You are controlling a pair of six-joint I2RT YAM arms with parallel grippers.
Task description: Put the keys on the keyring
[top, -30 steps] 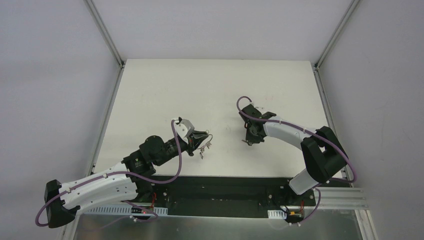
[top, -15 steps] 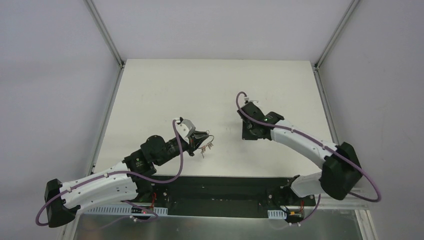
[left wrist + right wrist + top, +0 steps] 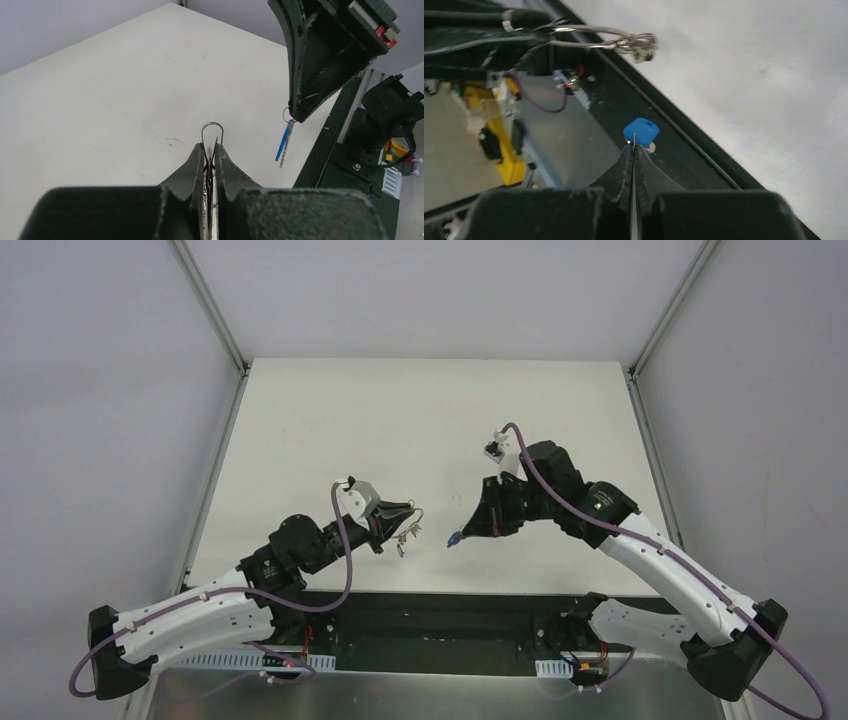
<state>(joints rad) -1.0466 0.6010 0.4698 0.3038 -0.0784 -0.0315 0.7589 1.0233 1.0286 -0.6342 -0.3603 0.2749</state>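
My left gripper (image 3: 398,516) is shut on the thin silver keyring (image 3: 409,519), held above the table's near edge. Small plain silver keys (image 3: 404,535) hang from the ring. In the left wrist view the ring's loop (image 3: 212,131) sticks out past my shut left gripper (image 3: 211,150). My right gripper (image 3: 468,531) is shut on the blue-headed key (image 3: 453,538), held in the air just right of the ring. The blue key hangs from the right gripper's tip (image 3: 284,143). In the right wrist view its blue head (image 3: 641,131) sits beyond my right gripper (image 3: 634,150); the keyring (image 3: 594,37) lies farther off.
The white table (image 3: 420,420) runs ahead of both grippers. A black base strip (image 3: 440,615) with the arm mounts and cables lies below them at the near edge. Grey enclosure walls stand on both sides.
My right arm has risen from the table and swung left and nearer, bringing the blue key up close to the keyring. My left gripper shifted slightly, still holding the ring.
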